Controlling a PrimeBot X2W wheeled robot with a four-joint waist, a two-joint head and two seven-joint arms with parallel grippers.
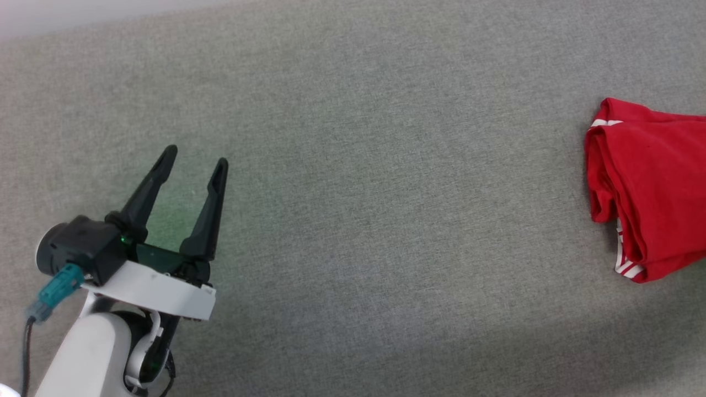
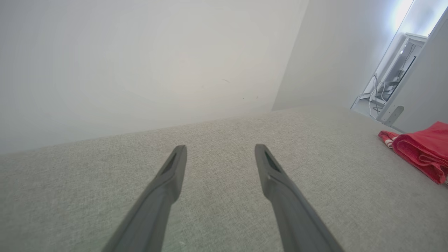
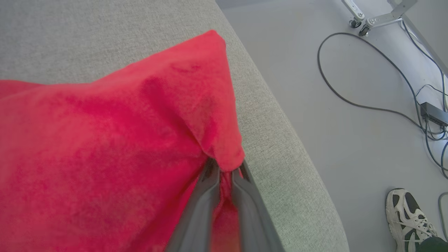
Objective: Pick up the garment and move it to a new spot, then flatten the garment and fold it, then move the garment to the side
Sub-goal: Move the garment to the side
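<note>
The garment (image 1: 653, 184) is a bright red shirt with striped red-and-white trim, folded into a bundle at the far right of the grey padded surface (image 1: 386, 165). It also shows at the right edge of the left wrist view, as the garment (image 2: 425, 148). In the right wrist view my right gripper (image 3: 225, 169) is shut on a fold of the garment (image 3: 105, 147), with red cloth pinched between its fingers near the surface's edge. My left gripper (image 1: 197, 155) is far to the left, open, with nothing between its fingers (image 2: 175, 168).
The rounded edge of the padded surface (image 3: 290, 150) drops to a grey floor with a black cable (image 3: 350, 94), a wheeled stand base (image 3: 378, 15) and a person's white shoe (image 3: 411, 217). A white wall (image 2: 140, 63) rises behind the surface.
</note>
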